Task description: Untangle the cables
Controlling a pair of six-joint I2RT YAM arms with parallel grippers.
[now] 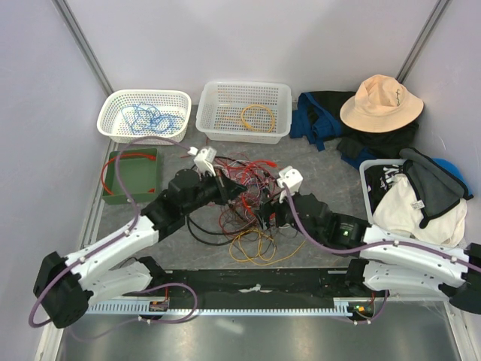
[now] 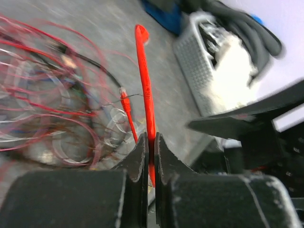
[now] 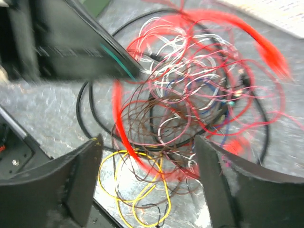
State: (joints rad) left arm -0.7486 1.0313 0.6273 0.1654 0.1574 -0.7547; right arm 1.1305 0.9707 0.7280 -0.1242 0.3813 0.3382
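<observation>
only on l-wrist cam we see left gripper (image 2: 149,142) clamped on red cable (image 2: 145,80); right gripper (image 3: 149,142) gapes over blurry cables (image 3: 190,99).

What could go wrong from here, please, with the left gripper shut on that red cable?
1. The red cable in the left gripper may loop through the tangle; pulling could tighten knots rather than free it.
2. The right gripper is open above it and pins nothing, so the whole tangle might drag along.
3. Its open fingers could snag thin wires.
</observation>
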